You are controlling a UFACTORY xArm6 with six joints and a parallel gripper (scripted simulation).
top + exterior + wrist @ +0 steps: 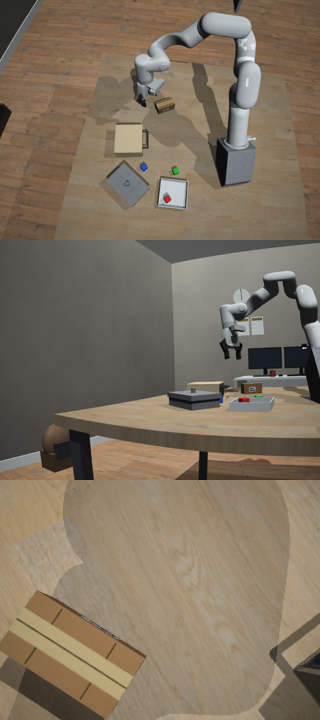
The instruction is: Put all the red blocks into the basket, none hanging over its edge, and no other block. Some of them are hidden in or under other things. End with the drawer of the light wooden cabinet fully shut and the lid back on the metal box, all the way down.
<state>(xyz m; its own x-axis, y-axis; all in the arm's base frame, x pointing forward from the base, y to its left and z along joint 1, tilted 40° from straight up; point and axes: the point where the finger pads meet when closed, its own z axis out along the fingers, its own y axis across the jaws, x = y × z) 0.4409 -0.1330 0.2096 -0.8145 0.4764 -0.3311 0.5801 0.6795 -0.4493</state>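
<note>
My gripper (141,101) is open and empty, high above the table, just left of a small cardboard box (164,105). In the side view the gripper (231,354) hangs well above the table. The wrist view shows the cardboard box (72,653) at lower left. One red block (167,198) lies inside the white basket (172,193). The light wooden cabinet (128,139) has its drawer shut, its dark handle (146,138) facing right. The grey metal box (127,184) has its lid on, with a knob (126,182) in the middle.
A blue block (143,167) lies between the cabinet and the metal box. A green block (175,170) lies just behind the basket. The arm's base (235,165) stands at the right of the table.
</note>
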